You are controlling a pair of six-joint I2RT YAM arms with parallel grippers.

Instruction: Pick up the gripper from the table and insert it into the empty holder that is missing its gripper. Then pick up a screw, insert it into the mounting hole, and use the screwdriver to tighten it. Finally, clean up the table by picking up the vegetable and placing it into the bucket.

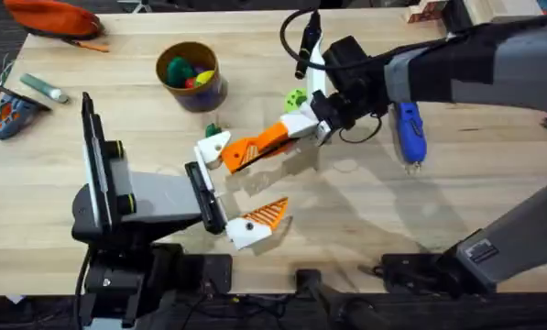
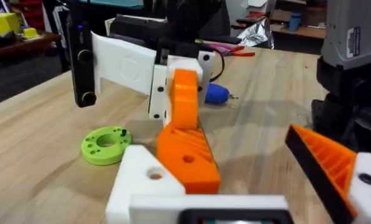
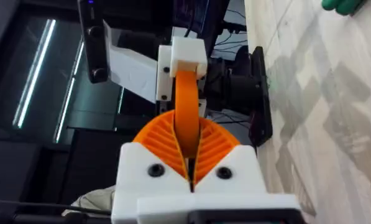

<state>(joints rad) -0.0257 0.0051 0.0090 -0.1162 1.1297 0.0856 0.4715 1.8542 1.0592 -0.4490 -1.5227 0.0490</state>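
From overhead I see my right arm reaching in from the right across the table (image 1: pixel 365 229), my right tool (image 1: pixel 302 126) clenched on the gripper (image 1: pixel 259 144), the orange wedge, whose far end touches the holder (image 1: pixel 213 149), the upper white finger mount of my left tool (image 1: pixel 225 192). My right wrist view adds what the overhead hides: the two orange ribbed pads (image 3: pixel 215 142) press the thin edge of the gripper (image 3: pixel 186 115) from both sides, and it runs straight out to the white holder (image 3: pixel 186 55). My left wrist view shows the other face: the gripper (image 2: pixel 186 143) lying against the holder (image 2: pixel 141 180), with a small hole in each. My left tool (image 2: pixel 253 186) is spread wide, its second finger carrying its own orange ribbed tip (image 2: pixel 325 158). My left arm lies low, pointing right. The screwdriver (image 1: pixel 409 133) lies on the table in front of my right arm, the bucket (image 1: pixel 192 75) stands at the back holding toys, and the vegetable (image 1: pixel 213 131) lies just in front of it, near the lime disc (image 1: pixel 295 97).
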